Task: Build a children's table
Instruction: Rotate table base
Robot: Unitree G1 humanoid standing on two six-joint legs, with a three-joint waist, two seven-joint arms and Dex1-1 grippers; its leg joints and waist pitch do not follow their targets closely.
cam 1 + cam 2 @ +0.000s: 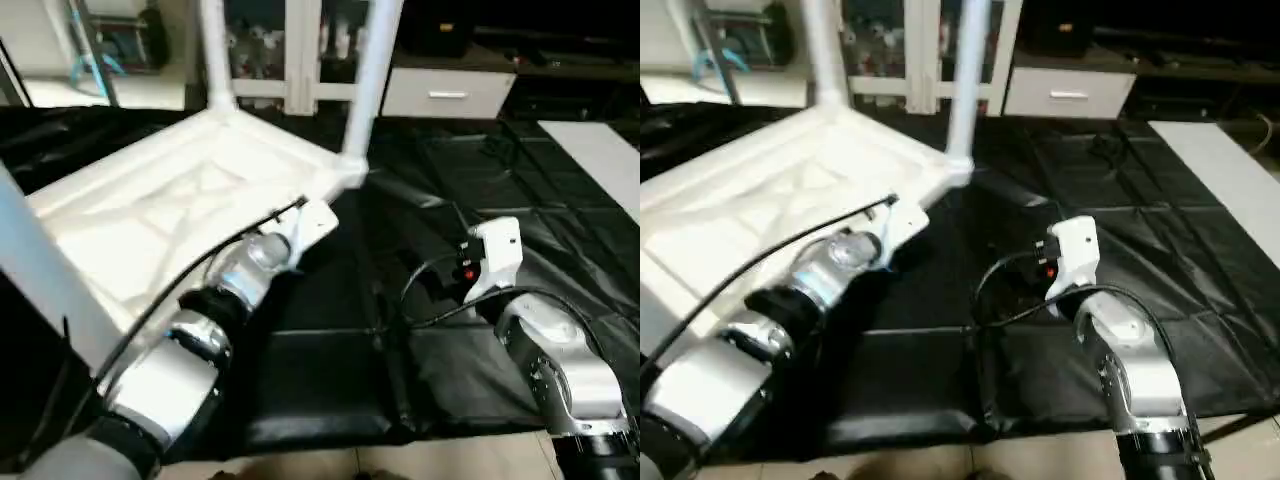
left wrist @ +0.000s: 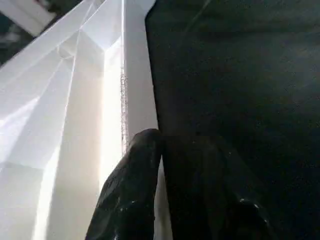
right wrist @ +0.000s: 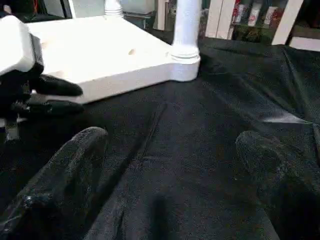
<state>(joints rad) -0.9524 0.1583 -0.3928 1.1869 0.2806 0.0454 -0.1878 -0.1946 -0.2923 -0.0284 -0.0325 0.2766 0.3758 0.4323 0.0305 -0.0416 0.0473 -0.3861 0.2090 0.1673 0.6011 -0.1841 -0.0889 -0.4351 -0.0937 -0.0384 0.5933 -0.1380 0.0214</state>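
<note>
The children's table (image 1: 170, 210) lies upside down on the black cloth, its X-ribbed underside facing up. White legs stand up from it at the far corner (image 1: 215, 50), at the right corner (image 1: 368, 80) and close on the left (image 1: 35, 265). My left gripper (image 2: 160, 145) is nearly shut beside the table top's near rim, both fingers outside the rim wall. It also shows in the right wrist view as the left gripper (image 3: 52, 96) beside that rim. My right gripper (image 3: 170, 137) hovers open over bare black cloth to the right of the table, holding nothing.
The black-cloth work table (image 1: 480, 180) stretches right and ends at its front edge (image 1: 350, 440). A white board (image 1: 600, 160) lies at the far right. A white drawer unit (image 1: 445, 95) and shelving (image 1: 300, 50) stand behind. Black cables loop at my right wrist (image 1: 430, 290).
</note>
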